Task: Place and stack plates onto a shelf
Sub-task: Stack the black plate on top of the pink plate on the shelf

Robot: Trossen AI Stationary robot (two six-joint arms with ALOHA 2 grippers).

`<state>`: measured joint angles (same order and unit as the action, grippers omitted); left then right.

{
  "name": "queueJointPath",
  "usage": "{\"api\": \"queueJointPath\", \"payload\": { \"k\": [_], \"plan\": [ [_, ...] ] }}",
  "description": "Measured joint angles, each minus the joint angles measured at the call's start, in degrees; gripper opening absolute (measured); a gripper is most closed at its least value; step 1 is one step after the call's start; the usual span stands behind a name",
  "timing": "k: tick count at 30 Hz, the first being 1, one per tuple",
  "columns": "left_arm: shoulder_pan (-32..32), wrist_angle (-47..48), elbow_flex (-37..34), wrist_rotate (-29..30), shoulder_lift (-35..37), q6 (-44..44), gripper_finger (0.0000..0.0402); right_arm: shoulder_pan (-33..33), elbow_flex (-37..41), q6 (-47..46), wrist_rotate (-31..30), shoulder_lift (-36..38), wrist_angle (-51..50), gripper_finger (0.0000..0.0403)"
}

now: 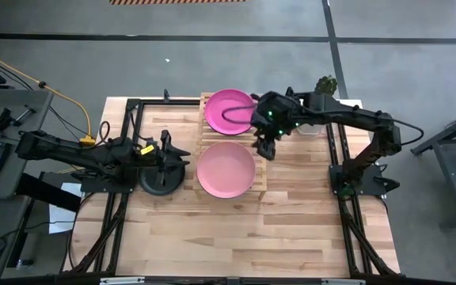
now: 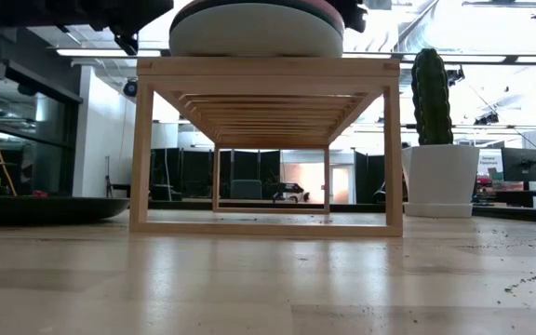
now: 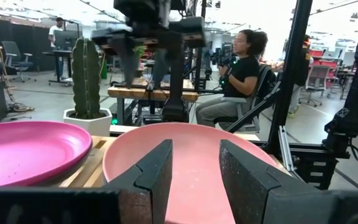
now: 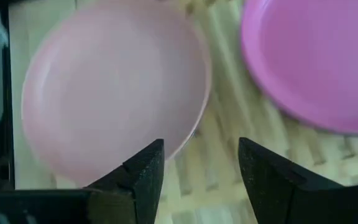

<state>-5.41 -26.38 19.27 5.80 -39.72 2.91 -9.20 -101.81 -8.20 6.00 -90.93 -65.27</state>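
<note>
A slatted wooden shelf [image 1: 260, 176] stands mid-table. A magenta plate [image 1: 228, 111] lies on its far end and a salmon pink plate [image 1: 226, 169] on its near end. In the low view the near stack [image 2: 257, 33] shows a pale plate under a reddish rim. My right gripper [image 1: 264, 150] hangs open above the shelf's right edge between the two plates, pointing slantwise down; its wrist view shows both plates [image 4: 114, 93] [image 4: 316, 62] below the open fingers. My left gripper [image 1: 182, 154] stands open and level to the left of the shelf, above a black plate [image 1: 162, 180] on the table, facing the salmon plate [image 3: 191, 155].
A cactus in a white pot [image 1: 323, 87] stands at the table's far right, beside the shelf's far end [image 2: 440, 177]. Black frame rails [image 1: 125, 142] run along both table sides. Bare tabletop [image 1: 236, 237] lies toward the near edge. A seated person [image 3: 238, 74] shows beyond the table.
</note>
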Motion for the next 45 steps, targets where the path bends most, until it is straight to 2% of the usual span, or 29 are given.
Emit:
{"api": "queueJointPath", "payload": {
  "k": [3, 7, 11, 15, 19, 25, 31, 35, 40, 45],
  "plan": [
    [0.00, 0.40, -0.02, 0.00, 0.00, 0.03, 0.0122, 1.90, 2.39, 1.10, -0.24, 1.34, -1.23, 0.0185],
    [0.00, 1.20, -0.02, -0.02, 0.00, 0.94, 0.0122, 4.35, 7.86, 1.38, -5.63, 5.28, -3.22, 0.0185],
    [0.00, 1.36, -0.02, -0.02, 0.00, 1.20, 0.0122, 5.58, 15.92, -1.77, -12.80, 13.36, -3.84, 0.0185],
    [0.00, 1.34, -0.02, -0.02, 0.00, 1.53, 0.0122, 5.62, 25.24, -6.18, -18.69, 24.62, -1.68, 0.0185],
    [0.00, 1.32, -0.02, -0.02, 0.00, 1.52, 0.0122, 5.58, 35.82, -9.51, -22.55, 36.71, 6.33, 0.0185],
    [0.00, 0.71, -0.02, 0.81, 0.00, 1.51, 0.0122, 5.60, 53.54, -6.24, -17.98, 49.12, 30.39, 0.0185],
    [0.00, 0.69, -0.02, 0.96, 0.00, 1.41, 0.0122, 4.72, 68.71, 3.03, -15.00, 49.54, 59.19, 0.0185],
    [0.02, 0.75, -0.02, 1.10, 0.00, -0.19, 0.0122, 4.16, 73.66, 7.15, -15.02, 47.05, 73.07, 0.0185],
    [0.00, 1.73, -0.03, 4.01, 0.00, -1.22, 0.0122, 4.16, 74.37, 9.00, -15.02, 45.45, 78.53, 0.0185],
    [0.00, 3.13, -0.04, 7.93, -0.01, -2.25, 0.0122, 4.16, 74.37, 5.32, -15.02, 45.49, 79.77, 0.0185]
  ]
}}
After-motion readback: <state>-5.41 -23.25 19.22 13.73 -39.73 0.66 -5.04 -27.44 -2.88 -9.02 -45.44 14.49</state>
